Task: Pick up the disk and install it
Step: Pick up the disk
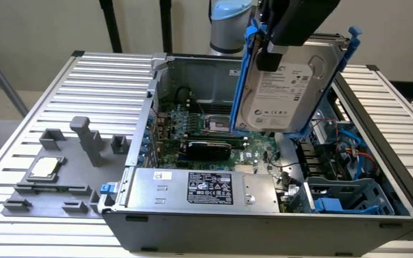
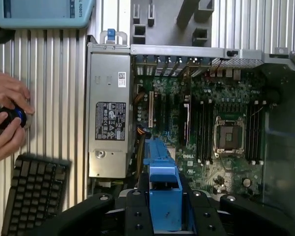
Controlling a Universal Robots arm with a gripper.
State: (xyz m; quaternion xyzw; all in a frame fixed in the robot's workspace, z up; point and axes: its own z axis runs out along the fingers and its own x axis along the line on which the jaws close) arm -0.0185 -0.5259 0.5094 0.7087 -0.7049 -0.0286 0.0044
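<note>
So, the disk [image 1: 289,91] is up in the air, hanging on edge and a bit tilted over the open computer case [image 1: 264,231], right above the motherboard [image 1: 206,126]. The claw [image 1: 275,51] is clamped on its top edge. A power supply [image 1: 199,188] sits at the case's near end, and a small chip [image 1: 45,167] lies off to the exterior view's left.

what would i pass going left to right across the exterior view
silver chip on the grey fixture → grey post → cpu socket on the board → disk held upright over the open case
</note>
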